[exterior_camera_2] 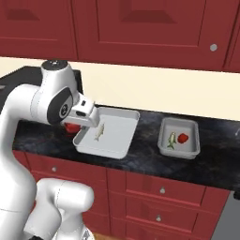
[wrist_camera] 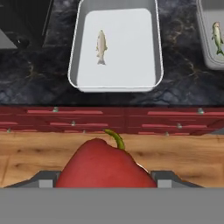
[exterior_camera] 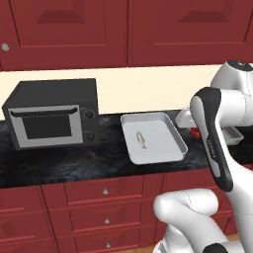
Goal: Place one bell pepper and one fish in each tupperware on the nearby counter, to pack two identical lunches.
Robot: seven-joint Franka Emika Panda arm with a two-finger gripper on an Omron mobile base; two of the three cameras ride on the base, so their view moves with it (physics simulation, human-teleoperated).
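Gripper [wrist_camera: 105, 183] with red bell pepper [wrist_camera: 105, 168] clamped between its jaws.
Ahead of the gripper on the black table [wrist_camera: 39, 85]: grey tupperware [wrist_camera: 87, 83] containing one fish [wrist_camera: 101, 46]. Further tupperware [exterior_camera_2: 193, 150] to the gripper's right, holding a fish [exterior_camera_2: 171, 139] and a pepper [exterior_camera_2: 183, 138]. Toaster oven [exterior_camera: 49, 118] to its left.

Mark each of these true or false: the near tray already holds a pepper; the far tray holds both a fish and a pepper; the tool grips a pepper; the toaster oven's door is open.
1. The near tray already holds a pepper. False: it holds just a fish.
2. The far tray holds both a fish and a pepper. True.
3. The tool grips a pepper. True.
4. The toaster oven has its door open. False: the door is shut.
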